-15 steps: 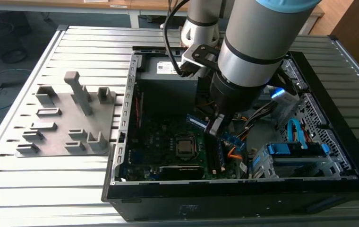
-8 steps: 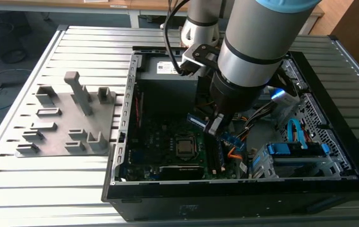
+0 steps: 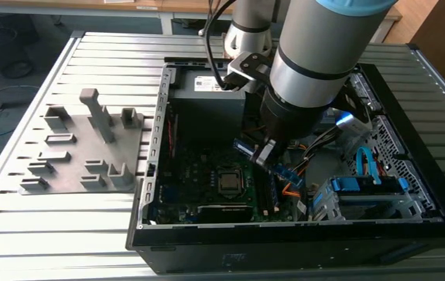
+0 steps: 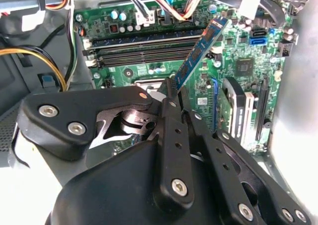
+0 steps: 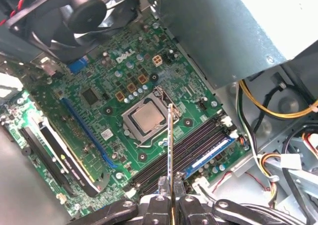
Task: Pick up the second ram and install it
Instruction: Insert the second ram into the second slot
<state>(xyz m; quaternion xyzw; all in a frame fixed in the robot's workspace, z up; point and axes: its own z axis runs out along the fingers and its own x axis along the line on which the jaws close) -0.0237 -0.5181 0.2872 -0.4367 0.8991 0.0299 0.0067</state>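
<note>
The end effector [image 4: 174,93] grips the second ram [image 4: 198,53] near its middle, tilted above the motherboard [image 4: 243,61].

Second ram [image 3: 289,172] over the motherboard [image 3: 199,170] in the case [image 3: 285,252]; fixture blocks [image 3: 82,152] at the exterior view's left, on the table [image 3: 51,252].

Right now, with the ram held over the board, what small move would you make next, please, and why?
Probably swing the ram into line with the empty slots before lowering: it sits clamped in the jaws, tilted and crossing the slots at an angle, seemingly above them.
</note>
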